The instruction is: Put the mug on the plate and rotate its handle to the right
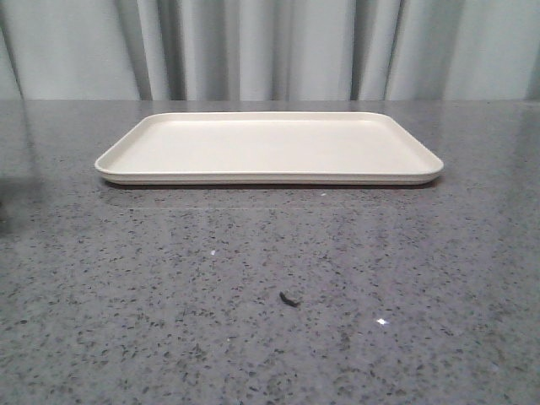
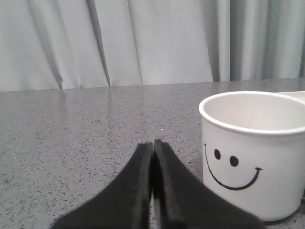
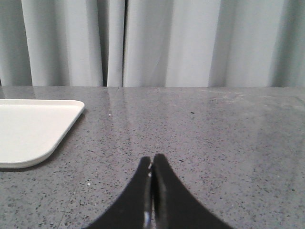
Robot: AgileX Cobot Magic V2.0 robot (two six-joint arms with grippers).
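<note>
The cream-white plate (image 1: 268, 149) lies empty at the middle back of the grey table in the front view, and its corner (image 3: 33, 129) shows in the right wrist view. The white mug (image 2: 255, 155) with a black smiley face stands upright on the table in the left wrist view, just beside my left gripper (image 2: 153, 143), which is shut and holds nothing. The mug's handle is hidden. A sliver of the plate (image 2: 293, 94) shows behind the mug. My right gripper (image 3: 152, 158) is shut and empty, above bare table beside the plate's corner. Neither gripper nor the mug appears in the front view.
A small dark speck (image 1: 289, 299) lies on the speckled grey table (image 1: 270, 287) in front of the plate. Grey curtains (image 1: 270, 46) hang behind the table's far edge.
</note>
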